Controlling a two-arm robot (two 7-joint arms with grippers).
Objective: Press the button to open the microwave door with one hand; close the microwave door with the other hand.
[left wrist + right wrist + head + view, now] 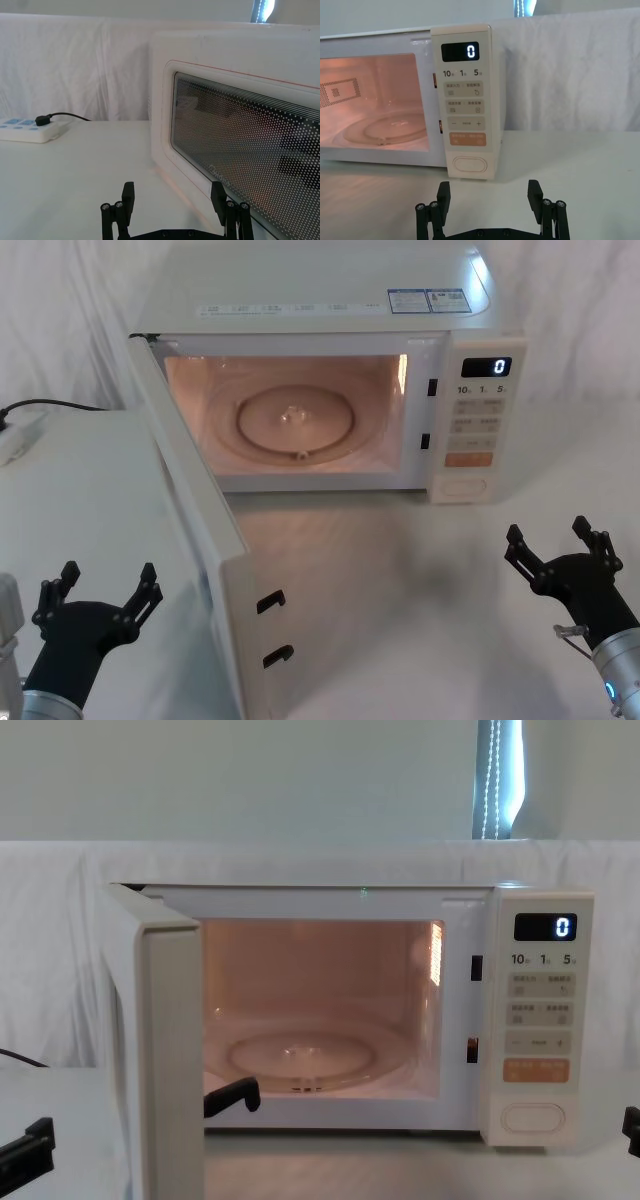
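You are looking at the microwave [320, 300] standing on the white table [400, 600] with its door [195, 540] swinging wide open toward the robot, hinged at the oven's left side and projecting forward over the table. The cavity is glowing orange-pink, and the glass turntable [295, 422] is sitting in the middle of its floor. Two dark latch hooks [272, 602] are showing on the door's free edge. In the left wrist view the door's outer face with its dotted mesh window [250, 145] is standing just ahead of the left gripper [175, 207], off to one side of it. That left gripper [98, 600] is hovering low over the table to the left of the door, fingers spread apart and holding nothing. The right gripper [558, 550] is hovering over the table in front of the control panel [478, 420], well clear of it, fingers likewise spread and empty. The button [469, 164] is sitting at the very bottom of the panel, directly below the orange key [468, 139], and nothing is touching it. The display [460, 51] is reading 0. A power strip [30, 130] with a black plug is lying on the table far left.
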